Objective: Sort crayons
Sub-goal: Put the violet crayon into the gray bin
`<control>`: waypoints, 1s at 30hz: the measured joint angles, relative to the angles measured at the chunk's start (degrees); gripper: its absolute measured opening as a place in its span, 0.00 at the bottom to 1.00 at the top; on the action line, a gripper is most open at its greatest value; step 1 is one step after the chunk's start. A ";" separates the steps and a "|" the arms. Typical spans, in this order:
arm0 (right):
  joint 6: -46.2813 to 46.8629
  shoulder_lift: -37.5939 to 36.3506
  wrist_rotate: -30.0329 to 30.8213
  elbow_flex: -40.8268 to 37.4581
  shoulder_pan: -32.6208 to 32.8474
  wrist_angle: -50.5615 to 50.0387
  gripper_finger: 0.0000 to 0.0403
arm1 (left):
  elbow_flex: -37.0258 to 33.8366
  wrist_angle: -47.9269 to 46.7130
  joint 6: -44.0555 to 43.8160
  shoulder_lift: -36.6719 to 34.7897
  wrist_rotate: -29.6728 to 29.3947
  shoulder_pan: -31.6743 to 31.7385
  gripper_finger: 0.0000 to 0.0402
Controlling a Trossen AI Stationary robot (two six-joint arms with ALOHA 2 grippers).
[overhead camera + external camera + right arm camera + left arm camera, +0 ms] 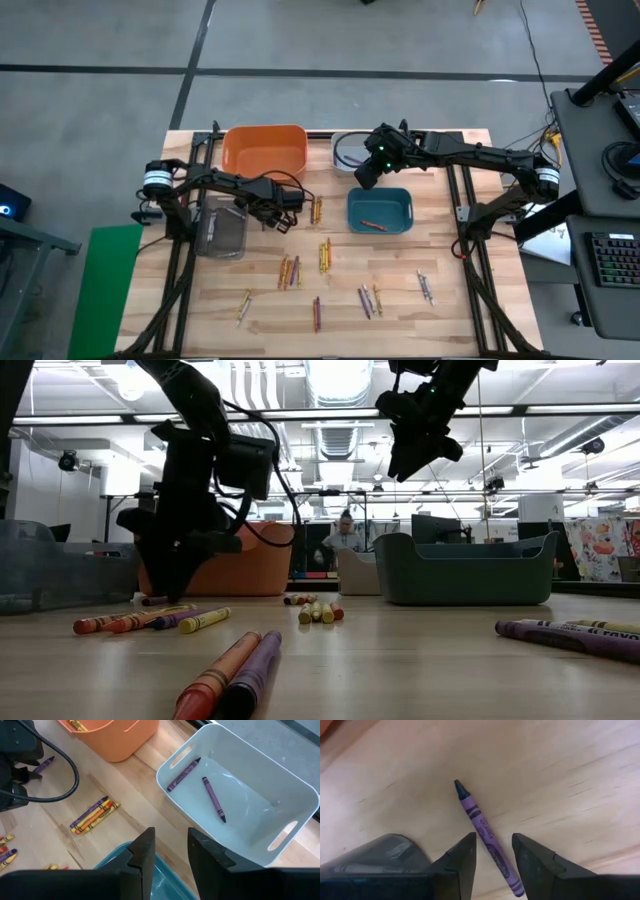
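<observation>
Table [440, 320]: light wooden top carrying four bins and the scattered crayons.
Orange bin [265, 150]: at the table's far edge, the landmark for the rest; a yellow-orange crayon lies inside it in the right wrist view.
Grey bin [221, 232]: translucent, on the near left of the orange bin, under the left arm.
Teal bin [380, 210]: to the right of the orange bin and nearer; one red crayon [372, 224] lies in it.
White bin [240, 795]: just right of the orange bin at the far edge; two purple crayons [212, 799] lie on its floor.
Left gripper [492, 857]: low over the table just in front of the orange bin, fingers apart, straddling a purple crayon [485, 832] that lies flat on the wood, not clamped on it.
Right gripper [170, 852]: raised above the gap between the white and teal bins, right of the orange bin, fingers apart and holding nothing.
Loose crayons [324, 255]: small groups spread over the table's near half, well in front of the orange bin; one cluster [316, 210] lies close to its front right corner.
</observation>
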 joint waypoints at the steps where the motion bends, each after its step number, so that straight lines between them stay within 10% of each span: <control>1: -0.02 0.00 0.00 0.00 0.00 0.01 0.25 | -0.04 0.18 0.00 0.00 0.15 0.00 0.28; 30: -3.65 -1.19 -0.56 3.52 0.02 -0.42 0.24 | 2.67 -0.71 6.19 -10.28 1.60 -0.09 0.00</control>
